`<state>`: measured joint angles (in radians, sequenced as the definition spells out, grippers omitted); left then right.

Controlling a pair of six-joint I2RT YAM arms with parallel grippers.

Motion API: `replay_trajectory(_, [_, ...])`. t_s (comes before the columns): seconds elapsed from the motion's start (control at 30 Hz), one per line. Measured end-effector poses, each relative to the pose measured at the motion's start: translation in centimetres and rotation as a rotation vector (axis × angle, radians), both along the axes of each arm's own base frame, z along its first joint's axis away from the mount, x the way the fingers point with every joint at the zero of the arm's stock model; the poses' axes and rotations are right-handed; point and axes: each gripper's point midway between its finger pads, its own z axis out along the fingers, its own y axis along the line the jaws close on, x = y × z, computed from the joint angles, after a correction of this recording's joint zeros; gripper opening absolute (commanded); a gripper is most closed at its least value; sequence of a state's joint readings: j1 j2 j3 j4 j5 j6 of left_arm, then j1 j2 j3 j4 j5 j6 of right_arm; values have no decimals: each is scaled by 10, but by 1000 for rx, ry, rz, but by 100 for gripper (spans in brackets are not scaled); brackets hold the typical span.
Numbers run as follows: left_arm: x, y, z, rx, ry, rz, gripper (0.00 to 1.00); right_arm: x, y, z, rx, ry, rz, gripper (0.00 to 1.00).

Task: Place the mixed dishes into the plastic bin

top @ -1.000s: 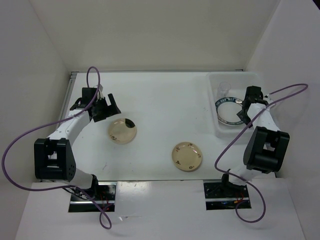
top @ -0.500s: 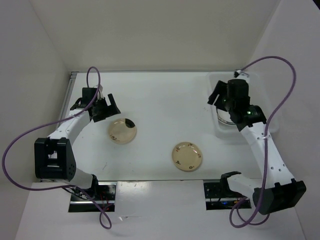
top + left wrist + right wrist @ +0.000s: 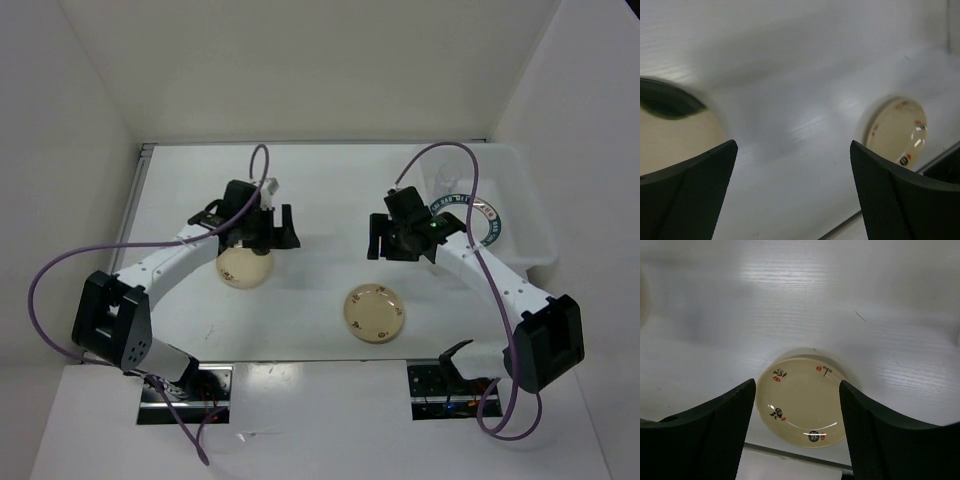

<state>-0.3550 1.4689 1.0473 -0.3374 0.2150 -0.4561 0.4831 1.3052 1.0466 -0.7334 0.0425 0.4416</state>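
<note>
Two cream flower-marked plates lie on the white table: one [image 3: 243, 266] at the left and one [image 3: 374, 312] nearer the front middle. My left gripper [image 3: 258, 238] is open and empty, well above the table, just right of the left plate, which shows at the left of the left wrist view [image 3: 675, 137]. My right gripper [image 3: 400, 248] is open and empty, hovering behind the front plate, which lies between its fingers in the right wrist view [image 3: 801, 402]. The plastic bin [image 3: 537, 215] stands at the far right. It holds a teal-rimmed white plate [image 3: 488, 216] and a clear cup [image 3: 447, 180].
White walls close in the table at the back and both sides. Purple cables loop above both arms. The front cream plate also shows at the right of the left wrist view [image 3: 896, 131]. The table's front edge runs close below that plate.
My right gripper has come out of the bin and swung left to the middle of the table. My left gripper has moved right, from the left cream plate's far edge to just past its right side.
</note>
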Motion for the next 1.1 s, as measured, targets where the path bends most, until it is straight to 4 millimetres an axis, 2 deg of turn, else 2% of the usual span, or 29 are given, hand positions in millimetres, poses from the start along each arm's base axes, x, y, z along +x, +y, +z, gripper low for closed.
replay_trajectory(0.1, [-26, -46, 0, -47, 14, -102, 97, 5, -5, 4, -11, -18, -56, 73])
replay_trajectory(0.17, [-43, -69, -6, -87, 45, -142, 92, 12, -7, 12, -12, -42, -98, 73])
replay_trajectory(0.33, [-71, -108, -39, -125, 164, -207, 76, 25, -12, 38, 11, -123, -195, 73])
replay_trajectory(0.4, [-80, -119, -54, -135, 213, -231, 67, 28, -14, 48, 22, -151, -226, 73])
replay_trajectory(0.53, [-100, -139, -80, -150, 308, -282, 54, 30, -20, 56, 23, -174, -270, 73])
replay_trajectory(0.67, [-117, -155, -98, -161, 364, -332, 50, 24, -26, 58, 11, -171, -299, 73])
replay_trajectory(0.87, [-129, -182, -99, -226, 387, -384, 47, 17, -34, 67, 16, -191, -325, 73])
replay_trajectory(0.93, [-129, -187, -100, -243, 394, -384, 40, 15, -35, 68, 16, -192, -330, 73])
replay_trajectory(0.97, [-128, -189, -101, -251, 396, -383, 32, 14, -36, 68, 17, -192, -333, 73])
replay_trajectory(1.07, [-129, -193, -106, -264, 416, -374, 24, 9, -40, 63, 2, -181, -337, 74])
replay_trajectory(1.1, [-129, -194, -107, -270, 422, -368, 16, 7, -42, 62, -5, -176, -339, 74])
